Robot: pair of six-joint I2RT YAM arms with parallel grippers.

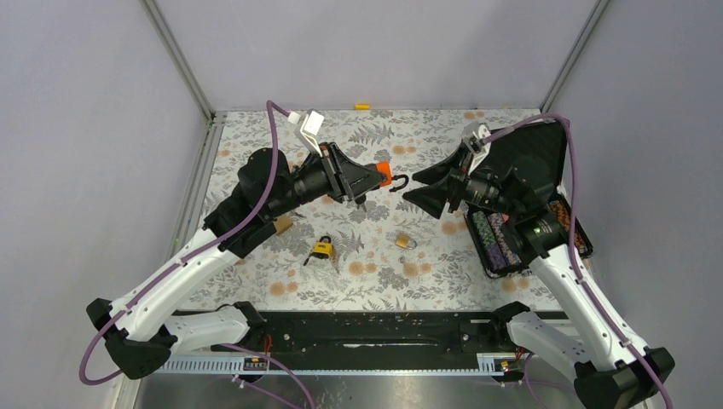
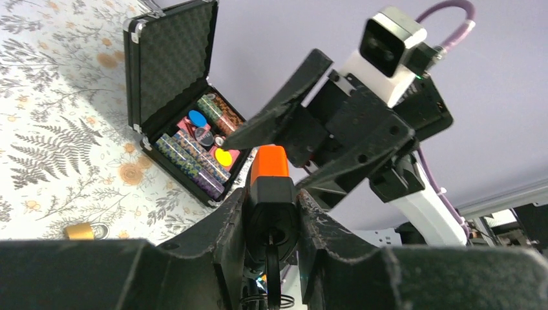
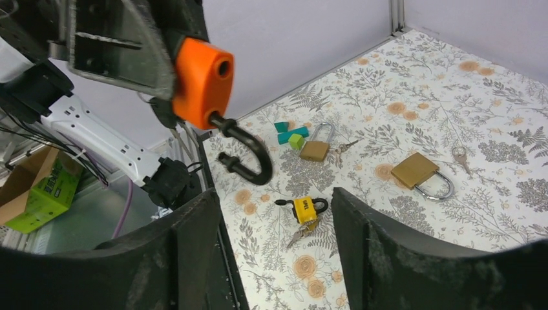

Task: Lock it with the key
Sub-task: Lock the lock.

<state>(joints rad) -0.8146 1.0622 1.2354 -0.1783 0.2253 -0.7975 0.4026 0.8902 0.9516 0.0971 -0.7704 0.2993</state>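
Clamping the orange padlock (image 1: 384, 173) by its body, the left gripper (image 1: 373, 181) presents its open shackle (image 1: 399, 182). At three o'clock the right gripper (image 1: 424, 189) gapes wide, empty; locking is not yet done.

An open black case (image 2: 169, 61) stands at the right edge of the floral table cover (image 1: 375, 273), lid raised; rows of patterned chips (image 2: 194, 163) fill it; two teal blocks (image 3: 289, 131) lie touching a green block (image 3: 296, 141).

Nothing can really be read anywhere. Some dark lettering is seen on the yellow padlock (image 3: 302, 208), but it's too blurry to be made out.
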